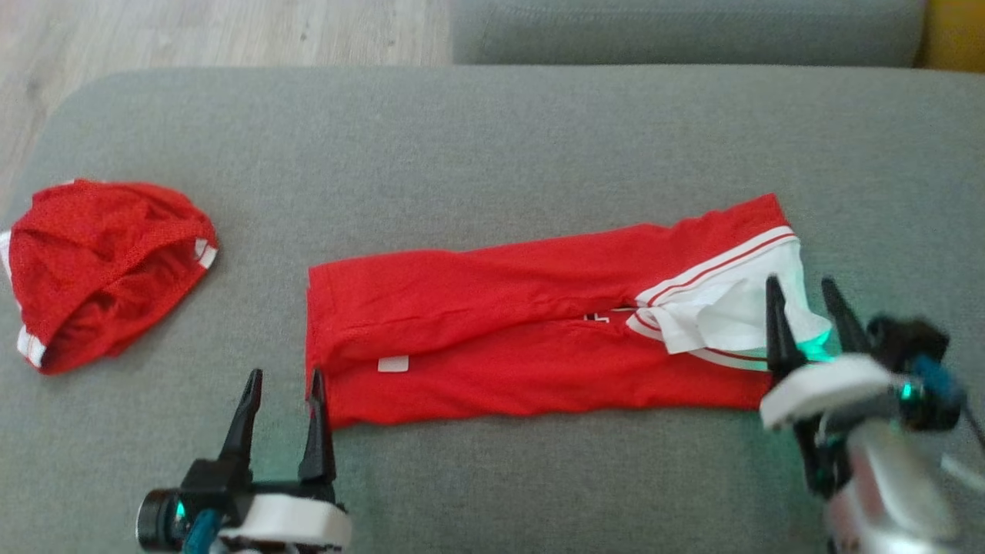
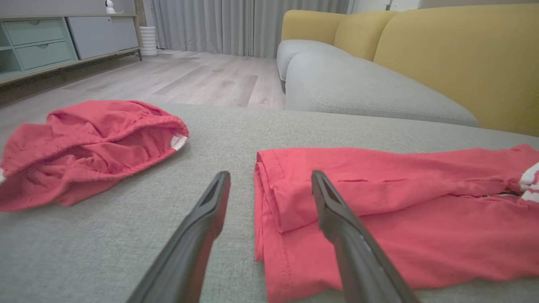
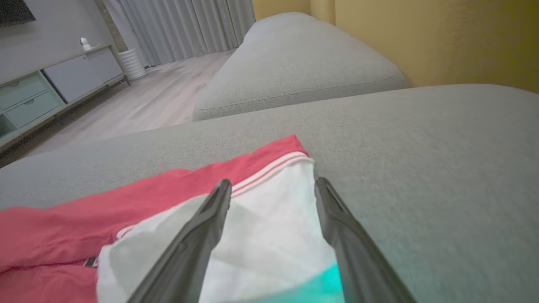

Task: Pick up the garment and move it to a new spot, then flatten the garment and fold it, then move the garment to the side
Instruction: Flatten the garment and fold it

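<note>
The garment (image 1: 523, 331) is a red piece with white, red-striped trim, lying folded into a long band across the grey sofa cushion (image 1: 539, 138). My left gripper (image 1: 285, 375) stands open at the band's near left corner. In the left wrist view the garment's hemmed end (image 2: 400, 210) lies between the left gripper's (image 2: 270, 174) fingers. My right gripper (image 1: 800, 282) is open at the band's right end. Its fingers straddle the white part (image 3: 261, 235) in the right wrist view, where the gripper (image 3: 273, 181) holds nothing.
A second red garment (image 1: 100, 261) lies bunched at the cushion's left end (image 2: 84, 143). Another grey cushion (image 1: 677, 31) and a yellow backrest (image 2: 454, 54) lie beyond. Wooden floor (image 1: 192, 31) borders the far left, with a low cabinet (image 2: 42, 42) across the room.
</note>
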Robot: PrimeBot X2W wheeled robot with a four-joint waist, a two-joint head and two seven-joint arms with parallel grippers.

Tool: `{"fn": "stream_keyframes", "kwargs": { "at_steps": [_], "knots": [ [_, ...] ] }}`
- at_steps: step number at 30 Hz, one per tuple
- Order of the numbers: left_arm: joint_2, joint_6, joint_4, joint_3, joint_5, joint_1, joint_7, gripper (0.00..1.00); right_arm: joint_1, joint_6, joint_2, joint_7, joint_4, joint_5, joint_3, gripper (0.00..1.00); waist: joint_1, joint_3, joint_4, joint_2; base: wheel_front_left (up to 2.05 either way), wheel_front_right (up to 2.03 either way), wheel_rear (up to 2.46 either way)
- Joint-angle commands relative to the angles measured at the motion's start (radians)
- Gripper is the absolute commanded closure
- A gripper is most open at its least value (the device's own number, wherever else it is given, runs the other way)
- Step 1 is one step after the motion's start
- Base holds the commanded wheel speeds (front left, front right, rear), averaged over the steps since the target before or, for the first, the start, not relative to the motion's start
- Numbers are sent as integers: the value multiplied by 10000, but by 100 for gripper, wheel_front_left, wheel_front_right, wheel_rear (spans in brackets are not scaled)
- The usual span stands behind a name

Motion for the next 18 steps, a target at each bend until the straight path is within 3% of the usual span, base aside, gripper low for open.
{"fn": "stream_keyframes", "kwargs": {
  "at_steps": [1, 9, 14, 15, 16, 17, 18],
  "knots": [
    [4, -11, -242, 200, -95, -559, -95, 0, -757, -7, -199, 223, 85, -173, 127, 0, -1, 224, 126, -1, 0, 0, 0],
    [4, 103, 12, -272, -339, -979, -95, 0, -1646, -7, -430, 1024, 2390, -310, -446, 0, -1, 702, 610, -1, 0, 0, 0],
    [3, 204, -17, -263, -408, -933, -95, 0, -1455, -7, -141, 1076, 2975, 715, 646, 0, -1, 781, 671, -1, 0, 0, 0],
    [3, 209, -17, -248, -409, -928, -95, 0, -1400, -7, -112, 1106, 2945, 986, 958, 6, -1, 791, 661, -1, 0, 0, 0],
    [3, 210, -18, -232, -403, -927, -95, 0, -1341, -7, -104, 1153, 2913, 1252, 1244, 77, -1, 797, 647, -1, 0, 0, 0],
    [3, 207, -18, -216, -397, -925, -95, 0, -1289, -7, -136, 1198, 2895, 1516, 1438, 100, -1, 798, 628, -1, 0, 0, 0],
    [3, 203, -16, -207, -394, -930, -95, 0, -1257, -7, -217, 1205, 2880, 1745, 1568, 100, -1, 803, 608, -1, 0, 0, 0]
  ]
}}
